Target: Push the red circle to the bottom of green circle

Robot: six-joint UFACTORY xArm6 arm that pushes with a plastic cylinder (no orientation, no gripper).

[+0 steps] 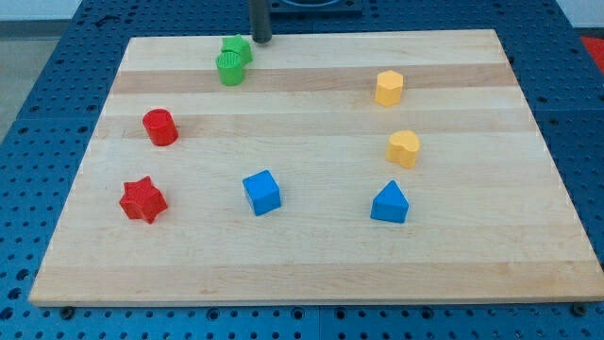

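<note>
1. Nearest the view's bottom sit the red star, blue cube and blue triangle.
2. Red circle lies below-left of green circle, well apart.
3. My tip stands just right of the second green block; no jaws exist.

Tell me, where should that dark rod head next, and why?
Probably to the view's left of the red circle. My tip sits at the view's top, beside the green blocks, far from it. The green circle lies up and right of the red one, so a rightward push should come first.
</note>
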